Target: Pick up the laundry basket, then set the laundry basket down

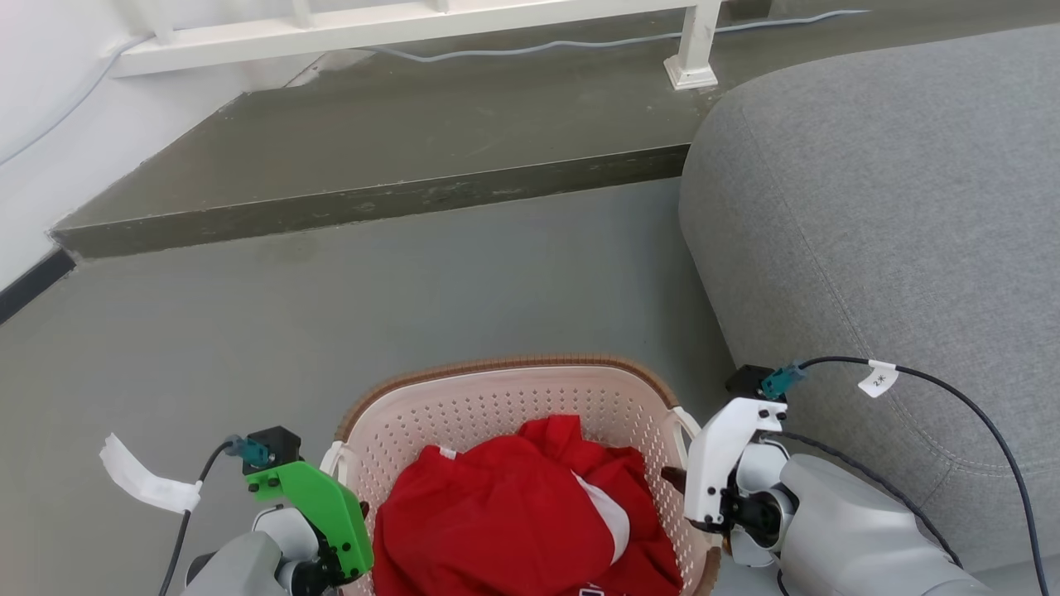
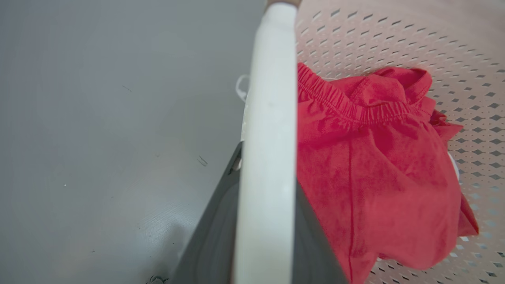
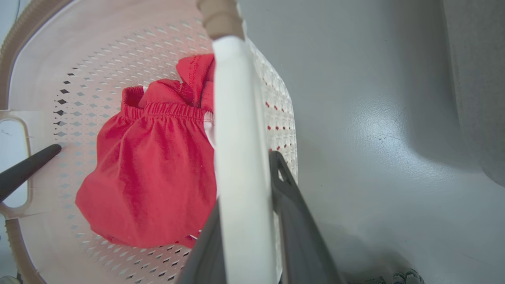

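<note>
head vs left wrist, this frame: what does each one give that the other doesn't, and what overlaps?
Head view: grey sofa, raised step, white railing, cable lying on the step.
Left wrist view: left end effector closed around the white handle, a dark finger on either side; an elastic waistband up close.
Both: laundry basket, red garment inside it, grey floor.

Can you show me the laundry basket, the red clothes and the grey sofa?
laundry basket (image 1: 513, 363): head view, on its brown far rim.
red clothes (image 1: 497, 513): head view, middle of the heap.
grey sofa (image 1: 894, 207): head view, on its rounded top.
</note>
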Motion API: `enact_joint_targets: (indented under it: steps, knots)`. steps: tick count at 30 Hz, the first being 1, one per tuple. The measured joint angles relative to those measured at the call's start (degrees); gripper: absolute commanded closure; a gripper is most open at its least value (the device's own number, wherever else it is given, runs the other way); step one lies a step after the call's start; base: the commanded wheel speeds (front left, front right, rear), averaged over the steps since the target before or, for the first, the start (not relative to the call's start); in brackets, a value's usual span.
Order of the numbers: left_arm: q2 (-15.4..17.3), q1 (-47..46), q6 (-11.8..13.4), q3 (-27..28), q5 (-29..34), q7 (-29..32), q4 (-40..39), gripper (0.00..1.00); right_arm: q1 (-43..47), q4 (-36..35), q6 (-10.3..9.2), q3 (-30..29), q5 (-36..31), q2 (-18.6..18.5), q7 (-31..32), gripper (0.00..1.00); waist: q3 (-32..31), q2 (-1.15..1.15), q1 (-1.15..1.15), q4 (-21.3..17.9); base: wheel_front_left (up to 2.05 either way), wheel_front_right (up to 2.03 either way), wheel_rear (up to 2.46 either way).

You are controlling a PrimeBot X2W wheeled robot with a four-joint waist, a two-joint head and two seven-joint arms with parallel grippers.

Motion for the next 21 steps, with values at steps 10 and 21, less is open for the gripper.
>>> enact_joint_targets:
  steps: [10,21]
  knots:
    - [0.0,0.0,0.0,0.0,0.0,0.0,0.1,1.00,0.0,-0.2,-0.16,0.4,0.4,-0.1,0.0,1.00,0.3,0.00,0.00,0.0,0.00,0.00,0.00]
    - [0.0,0.0,0.0,0.0,0.0,-0.1,0.2,1.00,0.0,-0.5,-0.23,0.8,0.9,-0.2,-0.1,1.00,0.9,0.00,0.00,-0.1,0.00,0.00,0.00]
